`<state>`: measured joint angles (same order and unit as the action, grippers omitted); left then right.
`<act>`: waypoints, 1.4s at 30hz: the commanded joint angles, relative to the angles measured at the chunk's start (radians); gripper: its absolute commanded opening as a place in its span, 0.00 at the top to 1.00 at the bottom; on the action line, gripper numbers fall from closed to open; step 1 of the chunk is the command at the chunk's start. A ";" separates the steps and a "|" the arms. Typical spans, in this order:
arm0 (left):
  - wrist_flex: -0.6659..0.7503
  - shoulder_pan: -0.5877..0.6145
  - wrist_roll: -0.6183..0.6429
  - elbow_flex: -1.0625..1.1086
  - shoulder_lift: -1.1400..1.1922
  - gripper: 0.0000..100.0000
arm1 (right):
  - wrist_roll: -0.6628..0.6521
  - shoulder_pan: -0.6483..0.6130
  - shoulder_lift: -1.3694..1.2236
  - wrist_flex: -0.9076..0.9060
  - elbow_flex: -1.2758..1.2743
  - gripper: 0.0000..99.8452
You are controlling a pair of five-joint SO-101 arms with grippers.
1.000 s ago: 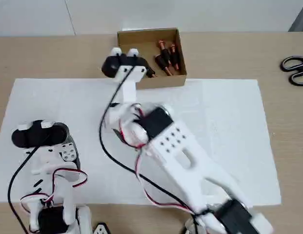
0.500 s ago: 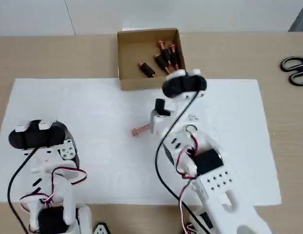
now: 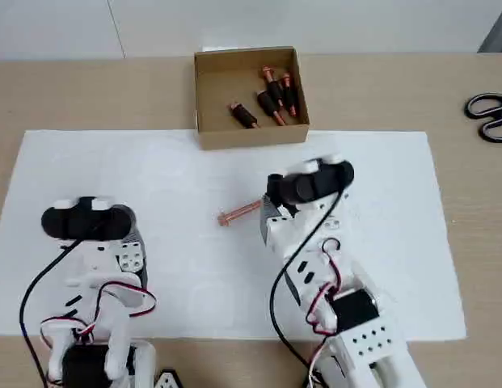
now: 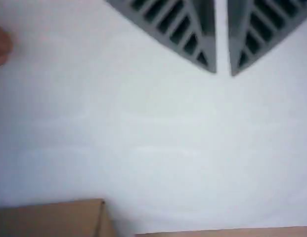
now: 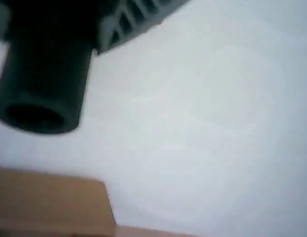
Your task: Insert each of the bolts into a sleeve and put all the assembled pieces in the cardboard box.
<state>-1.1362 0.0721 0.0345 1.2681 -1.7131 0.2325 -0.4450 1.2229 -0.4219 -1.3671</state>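
A copper bolt (image 3: 238, 214) lies on the white sheet (image 3: 396, 242) near the middle. Just right of it, my right gripper (image 3: 272, 200) is shut on a black sleeve (image 3: 272, 187). In the right wrist view the sleeve (image 5: 42, 84) hangs with its open end showing, beside a grey finger (image 5: 131, 19). The cardboard box (image 3: 210, 93) at the far edge holds several assembled pieces (image 3: 271, 97). My left gripper (image 3: 129, 245) sits low at the near left, its grey fingers (image 4: 193, 34) shut on nothing above bare sheet. The bolt's tip (image 4: 1, 45) shows at that view's edge.
Black scissors (image 3: 489, 117) lie on the wooden table (image 3: 89, 89) at the far right. A corner of the box (image 4: 49, 217) shows in the left wrist view, and the box (image 5: 49, 202) also edges the right wrist view. Both arms' cables trail toward the near edge.
My right arm drew back from the box to the middle of the sheet, leaving an assembled piece inside, and now holds a black sleeve. The left arm shifted slightly rightward.
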 commanded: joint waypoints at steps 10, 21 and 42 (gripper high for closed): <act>-0.057 -0.249 -0.005 -0.696 1.028 0.99 | -0.132 0.113 0.587 0.119 -0.318 1.00; -0.400 -0.442 -0.028 -1.218 1.663 0.99 | -0.127 0.381 0.591 0.151 -0.304 1.00; -0.595 -0.503 -0.262 -1.699 2.183 0.99 | -0.124 0.426 0.591 0.150 -0.311 1.00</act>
<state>-1.7100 -0.4250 -0.2340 -0.3675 0.4749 0.1097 -0.0230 1.7906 -0.2900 -1.6771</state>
